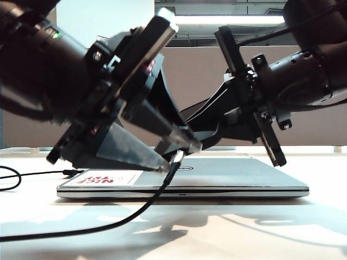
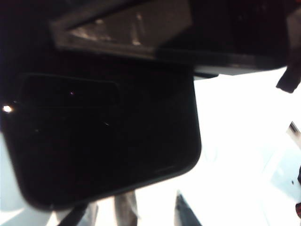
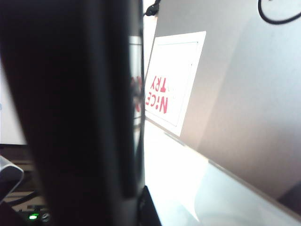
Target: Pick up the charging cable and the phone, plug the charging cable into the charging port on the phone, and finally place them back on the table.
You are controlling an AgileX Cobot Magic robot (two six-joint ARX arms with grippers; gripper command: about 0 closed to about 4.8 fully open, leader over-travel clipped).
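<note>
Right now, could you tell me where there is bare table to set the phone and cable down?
The white table in front of the laptop is bare toward the right; the charging cable crosses the left front. Above the laptop it is crowded: the left gripper and right gripper meet there.

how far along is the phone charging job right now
Done: both are picked up, and the plug of the charging cable appears seated in the lower end of the phone. In hand: right gripper shut on the phone above the laptop; left gripper open around the plug. Left: setting them on the table.
</note>
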